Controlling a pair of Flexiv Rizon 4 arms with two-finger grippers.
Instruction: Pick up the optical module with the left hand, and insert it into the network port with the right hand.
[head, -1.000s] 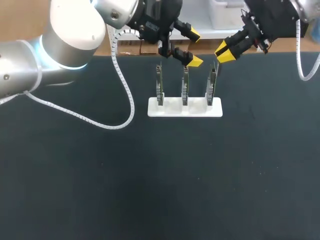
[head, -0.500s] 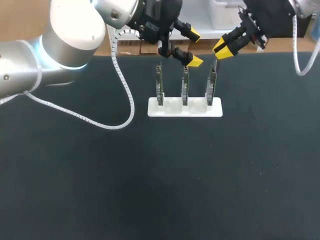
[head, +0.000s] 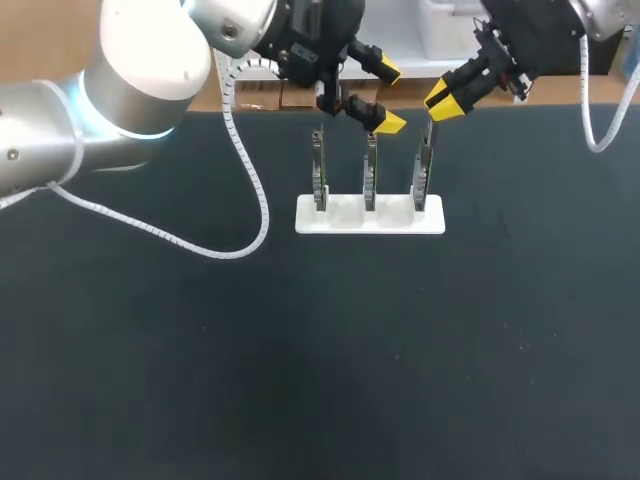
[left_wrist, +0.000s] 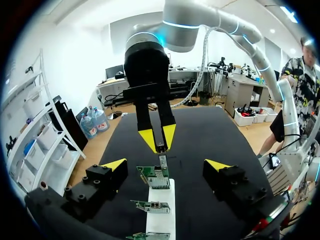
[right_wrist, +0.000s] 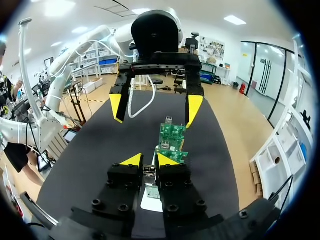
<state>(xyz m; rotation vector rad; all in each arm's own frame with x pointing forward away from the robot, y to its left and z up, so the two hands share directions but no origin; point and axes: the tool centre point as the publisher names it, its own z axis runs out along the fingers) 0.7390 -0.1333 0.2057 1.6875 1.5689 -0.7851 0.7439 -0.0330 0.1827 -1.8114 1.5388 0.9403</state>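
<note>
Edging closer over the rightmost network card (head: 424, 172), the right gripper (head: 441, 103) pinches the optical module (right_wrist: 148, 171). The left gripper (head: 386, 96) gapes beside it, so insertion is still to come.

Optical module (right_wrist: 148, 171): I see only a sliver, the rest buried between the fingers of the right gripper (right_wrist: 149, 161). White holder (right_wrist: 148, 200): in plain view on the table. Nearest circuit board (left_wrist: 150, 235): cut off at the left wrist view's rim. Left arm (head: 60, 140): runs off the head view's edge.
</note>
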